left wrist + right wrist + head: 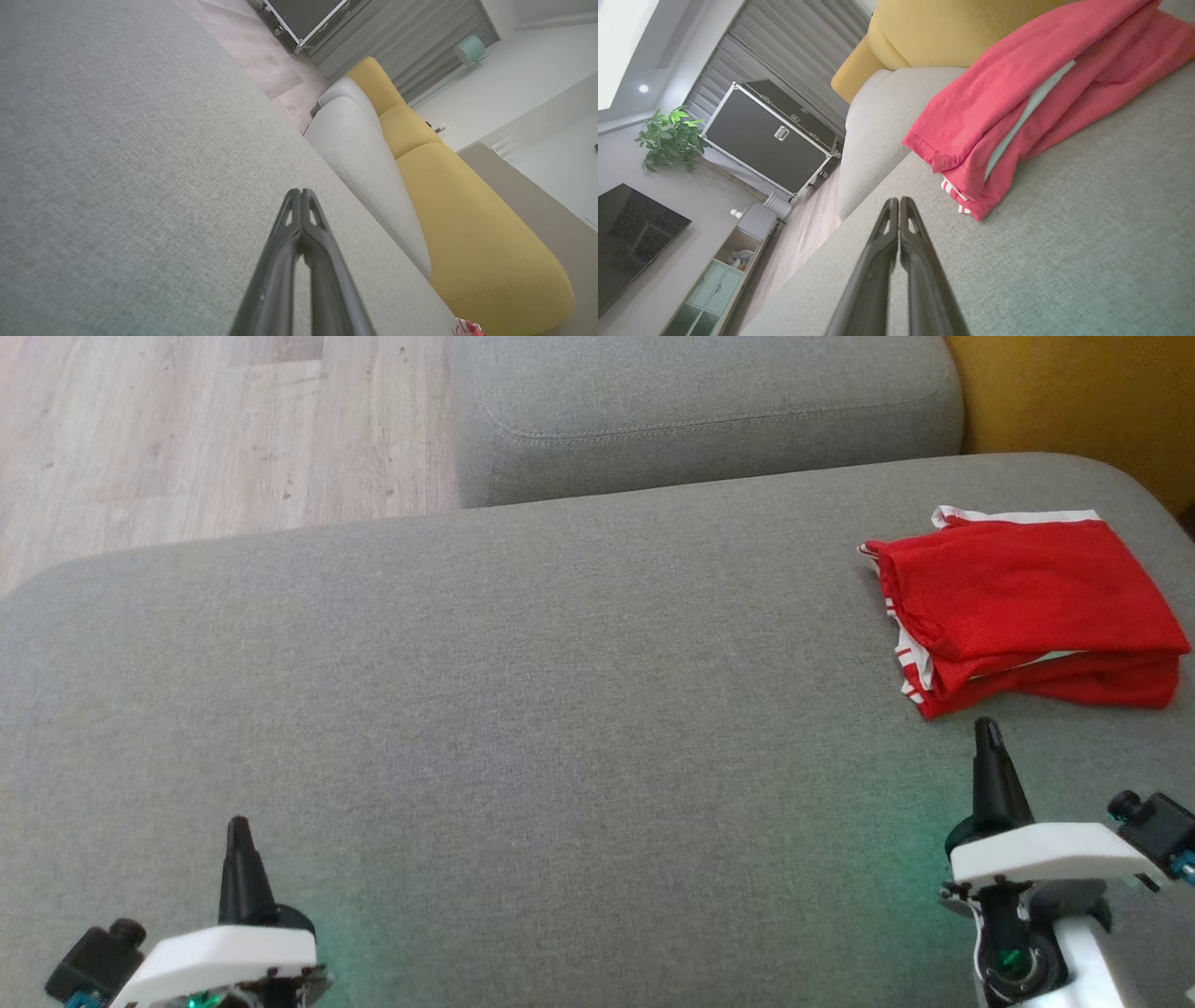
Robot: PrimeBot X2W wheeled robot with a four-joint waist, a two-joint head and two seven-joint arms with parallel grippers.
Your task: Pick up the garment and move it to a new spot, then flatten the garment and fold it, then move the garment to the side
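Garment (1027, 607) folded, red with white trim, grey sofa (467, 709), left gripper (238, 825) clenched, right gripper (987, 728) clenched

You've got a grey fabric sofa seat (523, 691) as the surface; the folded red garment (1027, 611) lies on it at the far right

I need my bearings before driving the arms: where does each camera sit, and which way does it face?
Head view: above, looking forward and down at the grey cushion; left gripper lower left, right gripper lower right, both shut.
Left wrist view: low over the cushion, facing along it toward the yellow sofa; its shut fingers.
Right wrist view: low over the cushion, facing the folded red garment; its shut fingers.
Shared: head and right wrist views both show the garment.
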